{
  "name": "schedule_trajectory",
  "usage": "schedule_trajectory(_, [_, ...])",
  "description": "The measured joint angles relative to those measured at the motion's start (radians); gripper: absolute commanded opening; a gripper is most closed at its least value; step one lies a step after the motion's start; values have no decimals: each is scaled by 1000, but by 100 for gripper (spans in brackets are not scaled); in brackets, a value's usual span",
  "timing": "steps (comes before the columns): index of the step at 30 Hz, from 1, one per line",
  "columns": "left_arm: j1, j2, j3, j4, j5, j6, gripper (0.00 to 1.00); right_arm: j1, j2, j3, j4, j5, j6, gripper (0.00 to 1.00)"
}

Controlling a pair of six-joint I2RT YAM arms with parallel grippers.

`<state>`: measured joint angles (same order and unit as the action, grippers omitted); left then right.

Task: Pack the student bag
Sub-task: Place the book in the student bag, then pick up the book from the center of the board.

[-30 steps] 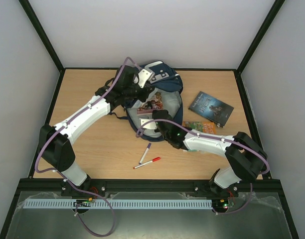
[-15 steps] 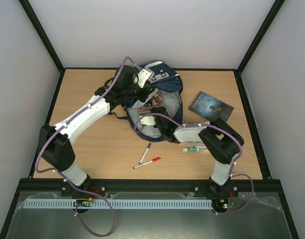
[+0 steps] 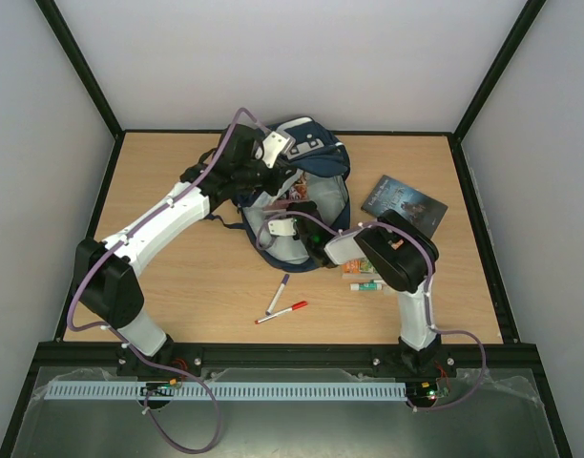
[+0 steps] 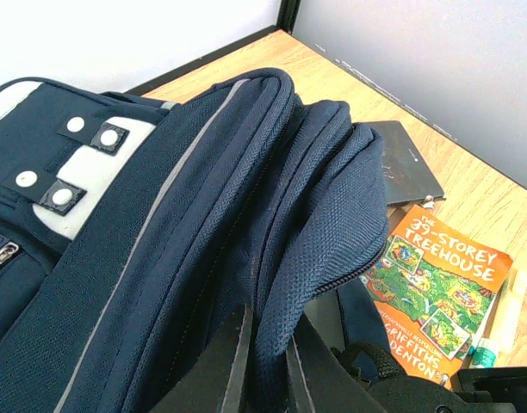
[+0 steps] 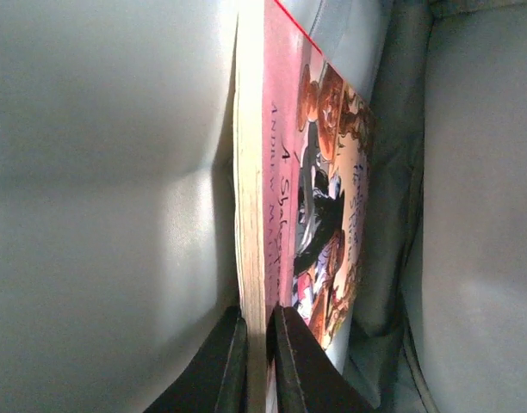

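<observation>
From above, the bag (image 3: 323,164) at the table's (image 3: 177,286) far middle hides what my right gripper (image 5: 257,353) does; its wrist view shows it clenched on a pink book (image 5: 306,189), while my left gripper (image 4: 268,366) pinches the bag's rim.

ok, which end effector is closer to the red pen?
Right. The right end effector sits inside the backpack gripping a book, beyond the red pen. The left end effector pinches the backpack's rim, farther back.

Mouth of student bag (image 3: 323,160) crowded: right arm (image 3: 344,250), pink book (image 5: 311,189) fill opening; lining close around.
</observation>
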<state>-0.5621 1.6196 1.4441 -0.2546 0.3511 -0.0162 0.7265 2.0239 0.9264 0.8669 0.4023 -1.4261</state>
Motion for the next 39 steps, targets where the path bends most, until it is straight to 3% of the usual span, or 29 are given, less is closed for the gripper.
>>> schedule_trajectory(8, [5,7,0,2,3,-10,6,0,6,2,16,-21,-4,49])
schedule_trajectory(11, [7,25,0,3,1,-13,8,0,-89,-66,-33,-42,25,53])
schedule_trajectory(14, [12,61,0,15,-3,-19,14,0,-286,-127,-185,-82,97,54])
schedule_trajectory(18, [27,126,0,31,-4,-27,17,-2,-587,-133,-415,-131,281,54])
schedule_trajectory(22, [29,179,0,32,-14,-24,17,-34,-718,-157,-581,-182,435,54])
schedule_trajectory(26, [15,216,-1,30,-72,-5,22,-177,-824,-182,-797,-280,626,53])
schedule_trajectory(30, [-26,220,-55,34,-150,-5,48,-384,-918,-175,-953,-360,792,53])
schedule_trajectory(32, [-59,218,-105,35,-188,-21,56,-480,-947,-161,-1015,-400,856,53])
schedule_trajectory(39, [-207,150,-184,-18,-289,-66,68,-731,-922,-147,-1173,-485,965,56])
